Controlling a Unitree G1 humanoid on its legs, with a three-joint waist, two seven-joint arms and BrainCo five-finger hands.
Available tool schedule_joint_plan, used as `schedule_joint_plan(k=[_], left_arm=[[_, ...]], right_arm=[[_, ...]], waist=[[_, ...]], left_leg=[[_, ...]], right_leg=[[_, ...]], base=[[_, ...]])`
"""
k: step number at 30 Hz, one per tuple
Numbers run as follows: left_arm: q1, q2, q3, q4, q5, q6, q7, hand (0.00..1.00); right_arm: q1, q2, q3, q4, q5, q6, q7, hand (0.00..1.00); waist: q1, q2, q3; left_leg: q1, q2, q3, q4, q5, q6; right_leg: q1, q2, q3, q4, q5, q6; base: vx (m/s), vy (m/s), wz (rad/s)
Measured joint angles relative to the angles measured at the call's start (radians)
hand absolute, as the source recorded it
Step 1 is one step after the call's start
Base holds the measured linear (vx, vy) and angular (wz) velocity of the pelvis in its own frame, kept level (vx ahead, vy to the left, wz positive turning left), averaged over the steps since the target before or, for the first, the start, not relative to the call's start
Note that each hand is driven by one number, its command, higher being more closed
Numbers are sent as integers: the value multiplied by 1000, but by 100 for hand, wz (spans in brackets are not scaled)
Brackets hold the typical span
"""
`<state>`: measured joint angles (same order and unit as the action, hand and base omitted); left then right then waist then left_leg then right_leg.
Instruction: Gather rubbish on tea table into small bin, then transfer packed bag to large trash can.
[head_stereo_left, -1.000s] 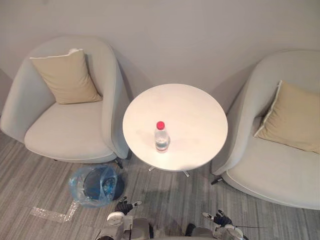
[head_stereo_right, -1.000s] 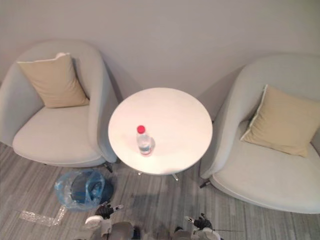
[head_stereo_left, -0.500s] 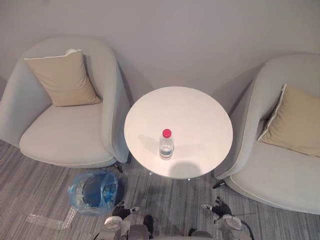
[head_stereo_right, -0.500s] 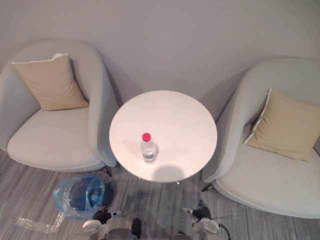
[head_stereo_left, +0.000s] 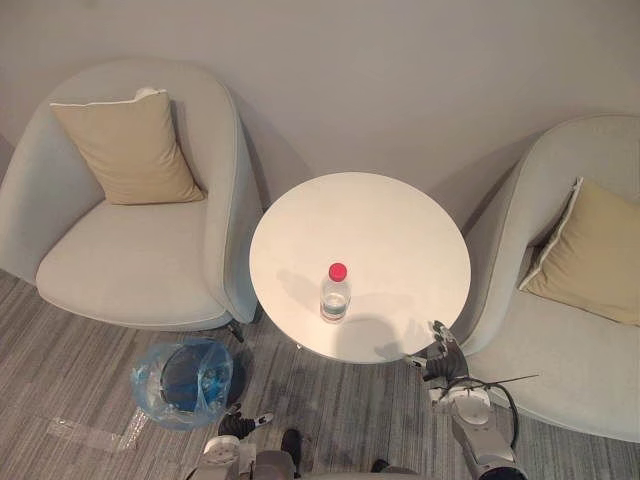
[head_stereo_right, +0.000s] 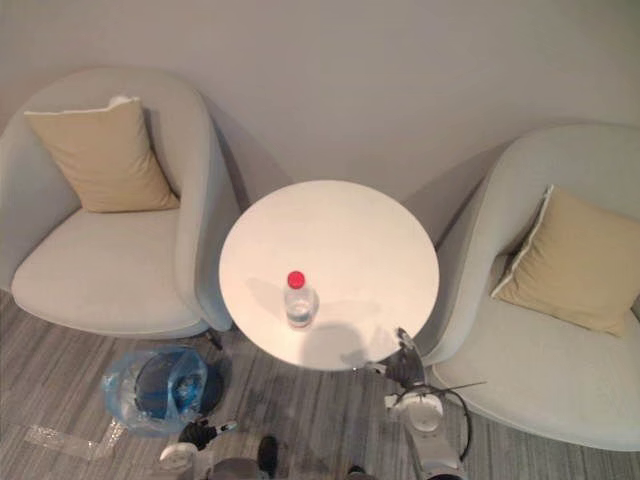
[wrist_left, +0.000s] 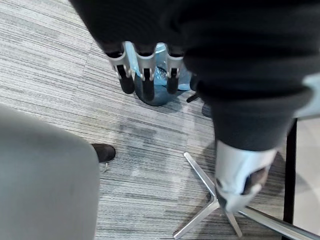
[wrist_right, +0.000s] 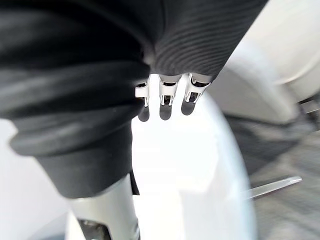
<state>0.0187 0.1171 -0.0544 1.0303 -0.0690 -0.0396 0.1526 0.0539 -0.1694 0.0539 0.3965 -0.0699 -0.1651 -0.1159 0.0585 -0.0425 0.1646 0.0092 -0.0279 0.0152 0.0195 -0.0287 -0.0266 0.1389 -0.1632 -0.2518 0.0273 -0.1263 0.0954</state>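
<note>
on the round white tea table (head_stereo_left: 400, 225) the only rubbish is a clear bottle (head_stereo_left: 336, 293) with a red cap. it stands upright near the table's front edge, untouched. the small bin (head_stereo_left: 185, 378), lined with a blue bag, sits on the floor to the left of the table, beside the left armchair (head_stereo_left: 140, 250).

risks: the bottle is tall, narrow and looks mostly empty, so a sideways brush from the fingertips would likely tip it, and it could roll off the round top. the bin is low and on the far side from the reaching arm, and the loose bag mouth is a small target, so a drop from too high could miss. the table rim is close under the wrist and could catch it on the reach.

the right hand (head_stereo_left: 440, 352) hovers at the table's near-right rim, short of the bottle. its fingers (wrist_right: 165, 100) are loosely straight and spread, holding nothing and touching nothing. the left hand (head_stereo_left: 240, 428) hangs low near the bin, relaxed and empty.
</note>
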Motion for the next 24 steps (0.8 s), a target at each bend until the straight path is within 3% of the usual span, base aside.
schedule_joint_plan(k=[11, 24], left_arm=[[4, -6, 29, -8, 8, 0, -1, 0], [7, -18, 29, -48, 6, -20, 1, 0]], right_arm=[[-53, -13, 90, -27, -9, -6, 13, 0], [-187, -27, 129, -7, -6, -5, -21, 0]], waist=[[6, -1, -1], [50, 20, 17]], left_leg=[[-26, -2, -53, -37, 44, -4], [-65, -9, -99, -37, 59, -4]], right_leg=[[-19, 6, -37, -1, 1, 0], [-26, 11, -84, -18, 7, -4]], base=[[-37, -20, 13], [-6, -9, 11]])
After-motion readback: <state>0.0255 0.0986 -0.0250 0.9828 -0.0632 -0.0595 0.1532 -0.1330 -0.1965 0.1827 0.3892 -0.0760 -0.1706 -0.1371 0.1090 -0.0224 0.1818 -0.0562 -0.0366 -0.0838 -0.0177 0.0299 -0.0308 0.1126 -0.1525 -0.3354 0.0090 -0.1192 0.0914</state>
